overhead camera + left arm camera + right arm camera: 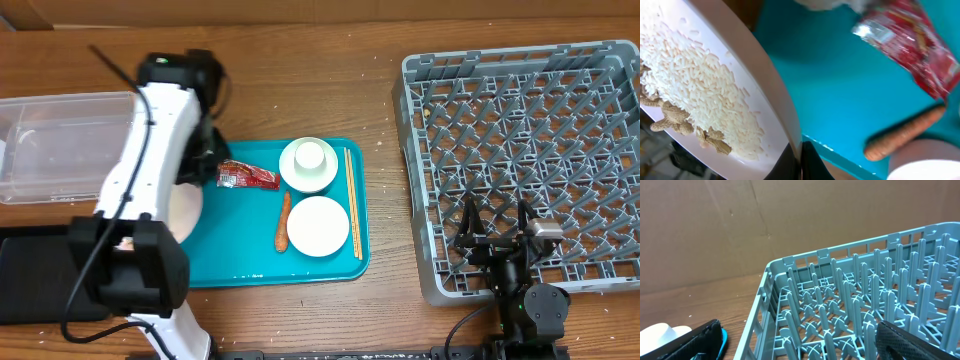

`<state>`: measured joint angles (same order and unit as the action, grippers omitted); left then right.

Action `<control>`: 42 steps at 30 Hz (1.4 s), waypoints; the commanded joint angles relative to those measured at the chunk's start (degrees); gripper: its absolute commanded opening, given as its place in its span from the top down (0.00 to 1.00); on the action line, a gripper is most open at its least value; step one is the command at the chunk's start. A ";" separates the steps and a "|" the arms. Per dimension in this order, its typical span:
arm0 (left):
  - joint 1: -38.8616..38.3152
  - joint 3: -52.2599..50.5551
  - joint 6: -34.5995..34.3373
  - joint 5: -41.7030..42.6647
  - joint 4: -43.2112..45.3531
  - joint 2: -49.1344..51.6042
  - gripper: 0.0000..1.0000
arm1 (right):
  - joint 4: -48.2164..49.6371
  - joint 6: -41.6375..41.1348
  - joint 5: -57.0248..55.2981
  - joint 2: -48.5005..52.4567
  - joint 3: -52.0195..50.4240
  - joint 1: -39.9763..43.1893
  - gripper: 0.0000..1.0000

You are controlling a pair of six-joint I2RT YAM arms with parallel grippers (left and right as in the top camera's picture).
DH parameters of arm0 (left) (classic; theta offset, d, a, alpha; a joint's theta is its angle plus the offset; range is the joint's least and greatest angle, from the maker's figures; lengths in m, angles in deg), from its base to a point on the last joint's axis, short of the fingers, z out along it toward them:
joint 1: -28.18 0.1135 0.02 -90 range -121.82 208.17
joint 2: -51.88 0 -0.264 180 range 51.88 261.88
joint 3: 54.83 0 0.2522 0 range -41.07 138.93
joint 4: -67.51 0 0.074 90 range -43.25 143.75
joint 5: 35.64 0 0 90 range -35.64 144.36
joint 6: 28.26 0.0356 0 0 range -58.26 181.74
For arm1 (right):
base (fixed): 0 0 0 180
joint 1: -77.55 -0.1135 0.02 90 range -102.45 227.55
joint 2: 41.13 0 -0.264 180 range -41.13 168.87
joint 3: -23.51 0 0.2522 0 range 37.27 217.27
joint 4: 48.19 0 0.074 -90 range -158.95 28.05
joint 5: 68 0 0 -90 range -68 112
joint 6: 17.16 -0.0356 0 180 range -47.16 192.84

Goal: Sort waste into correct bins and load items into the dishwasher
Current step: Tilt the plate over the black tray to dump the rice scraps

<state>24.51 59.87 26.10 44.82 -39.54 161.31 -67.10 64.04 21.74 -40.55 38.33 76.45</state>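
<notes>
Looking down from overhead, we find the left arm covering most of the plate (188,212), which is above the left edge of the teal tray (240,255); only a pale arc of it shows. The left wrist view fills the gap: the plate carries white rice (705,90) and peanuts (670,120) in their shells, and the left gripper (800,159) pinches its rim, one finger on each side. The plate is lifted.

On the tray the red wrapper (247,176) lies with its long axis left to right. The carrot (284,222) runs nearly top to bottom just beside the white bowl (318,225), and the chopsticks (352,200) lie along the tray's right edge, near the white cup (313,155).

The right gripper (497,240) hangs over the near edge of the grey dish rack (520,90), its fingers (700,340) spread with nothing between them. The clear bin (60,145) is cut off at the left.
</notes>
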 commanded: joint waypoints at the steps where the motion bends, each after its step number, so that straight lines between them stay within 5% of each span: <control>1: 6.43 1.79 0.98 -1.92 -1.53 -0.55 0.96 | 0.33 0.26 -0.13 -0.42 -0.59 0.33 0.00; 12: 23.69 1.88 6.84 0.63 3.43 -0.63 0.96 | 0.33 0.26 -0.13 -0.42 -0.59 0.33 0.00; 33: 44.09 -0.59 14.69 8.33 18.82 -0.50 0.96 | 0.33 0.26 -0.13 -0.42 -0.59 0.33 0.00; 42: 50.60 -3.37 20.26 24.74 23.10 -0.46 0.96 | 0.33 0.26 -0.13 -0.42 -0.59 0.33 0.00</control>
<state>72.66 56.66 42.32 63.09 -16.33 161.31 -67.10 64.06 21.72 -40.55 38.33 76.45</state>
